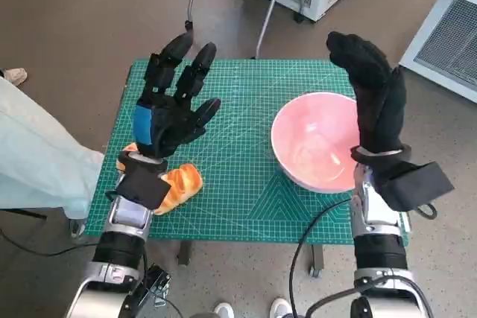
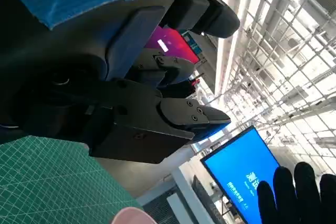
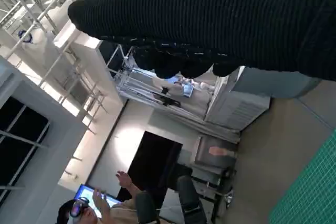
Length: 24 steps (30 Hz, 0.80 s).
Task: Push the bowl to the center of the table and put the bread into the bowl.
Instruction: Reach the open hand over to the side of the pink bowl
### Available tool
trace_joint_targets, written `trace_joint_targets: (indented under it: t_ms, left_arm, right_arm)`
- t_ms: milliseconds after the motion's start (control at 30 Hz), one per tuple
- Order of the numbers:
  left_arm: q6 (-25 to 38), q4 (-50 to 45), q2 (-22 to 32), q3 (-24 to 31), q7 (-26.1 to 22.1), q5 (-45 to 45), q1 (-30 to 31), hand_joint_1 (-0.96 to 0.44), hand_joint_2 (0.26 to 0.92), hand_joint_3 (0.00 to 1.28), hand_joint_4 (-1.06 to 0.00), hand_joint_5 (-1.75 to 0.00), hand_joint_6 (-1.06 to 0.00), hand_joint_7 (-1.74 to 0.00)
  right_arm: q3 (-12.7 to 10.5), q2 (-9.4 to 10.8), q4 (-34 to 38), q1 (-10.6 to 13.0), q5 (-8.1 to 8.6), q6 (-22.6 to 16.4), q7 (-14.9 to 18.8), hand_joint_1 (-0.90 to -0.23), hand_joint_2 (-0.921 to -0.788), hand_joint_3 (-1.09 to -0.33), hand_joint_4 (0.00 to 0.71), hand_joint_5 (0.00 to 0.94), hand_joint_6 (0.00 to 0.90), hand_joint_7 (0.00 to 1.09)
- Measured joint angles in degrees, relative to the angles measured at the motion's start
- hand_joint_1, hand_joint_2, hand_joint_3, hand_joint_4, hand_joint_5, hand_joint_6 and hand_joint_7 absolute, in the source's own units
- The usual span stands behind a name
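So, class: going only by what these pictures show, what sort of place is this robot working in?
Probably a robotics lab or workshop, not a home. A green gridded cutting mat covers the small table, a blue monitor screen glows under a high industrial ceiling, and a seated person gestures near another screen.

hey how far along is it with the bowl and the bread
Nothing looks done yet. The pink bowl sits toward the table's right side, empty, and the bread lies on the green mat under the left forearm. The left hand and right hand are raised, holding nothing. Pushing and loading remain.
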Motion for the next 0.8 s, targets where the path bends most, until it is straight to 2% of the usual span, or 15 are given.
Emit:
trace_joint_targets:
  t_ms: [300, 467, 633, 800]
  left_arm:
    - [0.01, -0.1, 0.47, 0.19, 0.0, -0.02, 0.01, -0.03, 0.921, 0.24, -0.4, -0.06, -0.19, -0.64]
    - [0.0, -0.11, 0.51, 0.24, 0.0, -0.06, 0.01, -0.03, 0.921, 0.24, -0.4, -0.06, -0.19, -0.64]
    - [-0.01, -0.11, 0.51, 0.26, 0.01, -0.12, 0.01, -0.03, 0.921, 0.24, -0.41, -0.07, -0.19, -0.64]
    - [-0.01, -0.11, 0.5, 0.29, 0.01, -0.26, 0.02, -0.02, 0.921, 0.24, -0.41, -0.07, -0.18, -0.65]
  right_arm:
    - [-5.21, -4.84, 7.87, 0.0, 0.43, -3.41, -1.34, -0.409, -0.921, -0.542, 0.397, 0.003, 0.175, 0.65]
    - [-8.29, -7.15, 13.14, 0.05, 1.38, -4.91, -2.5, -0.39, -0.921, -0.533, 0.396, 0.001, 0.198, 0.6]
    - [-10.46, -8.27, 19.01, 0.08, 1.99, -5.7, -4.41, -0.385, -0.921, -0.54, 0.388, 0.0, 0.206, 0.58]
    - [-11.36, -8.41, 24.37, 0.15, 2.08, -6.02, -6.79, -0.363, -0.921, -0.56, 0.374, 0.0, 0.191, 0.58]
